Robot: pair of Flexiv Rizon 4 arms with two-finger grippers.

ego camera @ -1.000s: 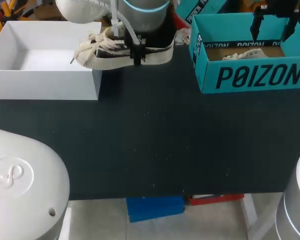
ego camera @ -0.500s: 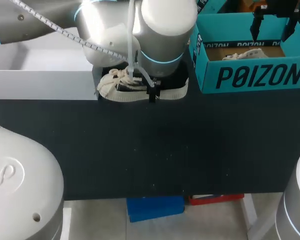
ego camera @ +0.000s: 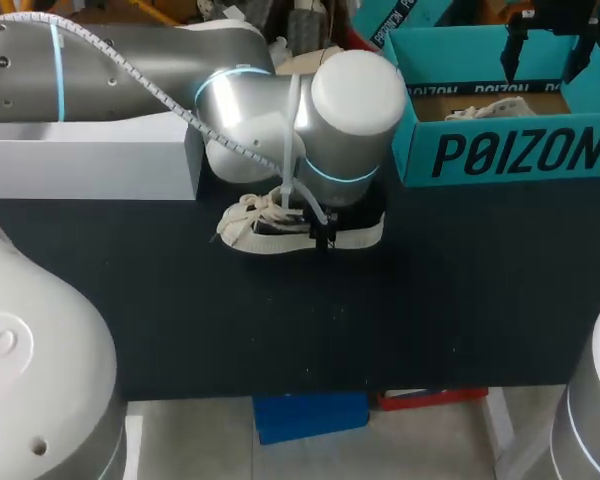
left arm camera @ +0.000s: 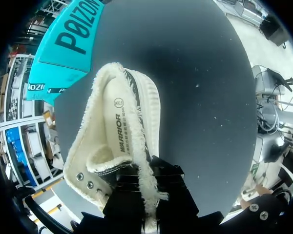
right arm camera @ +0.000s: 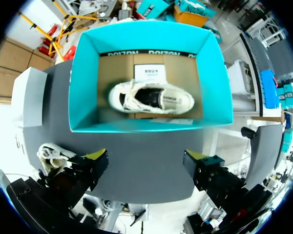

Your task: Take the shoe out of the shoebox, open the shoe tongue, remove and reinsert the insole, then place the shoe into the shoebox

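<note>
The left end effector (left arm camera: 149, 187) grasps the shoe (ego camera: 278, 235) by its side wall, low over the surface (ego camera: 400, 320), left of the teal shoebox (ego camera: 500, 152). I think the sole should sit flat before letting go. The right end effector (right arm camera: 145, 157) hangs released above that shoebox.

Place: a robot lab or test workshop.
Bench: one table (ego camera: 280, 330) with a plain dark top; everything below is placed by it.
Machines: two heavy grey-white industrial arms with blue ring lights at the joints. The left arm (ego camera: 80, 80) stretches over the table's far side, and the right arm (ego camera: 590, 420) stands at its near right corner.
Wiring: a coiled cable (ego camera: 130, 70) runs along the left arm.
Test goods: a teal shoebox (ego camera: 500, 150) at the table's far right holds a pale shoe (right arm camera: 151, 100). A white box (ego camera: 90, 160) sits at its far left. A second shoe (ego camera: 250, 228) is near the table's middle, under the left arm.
</note>
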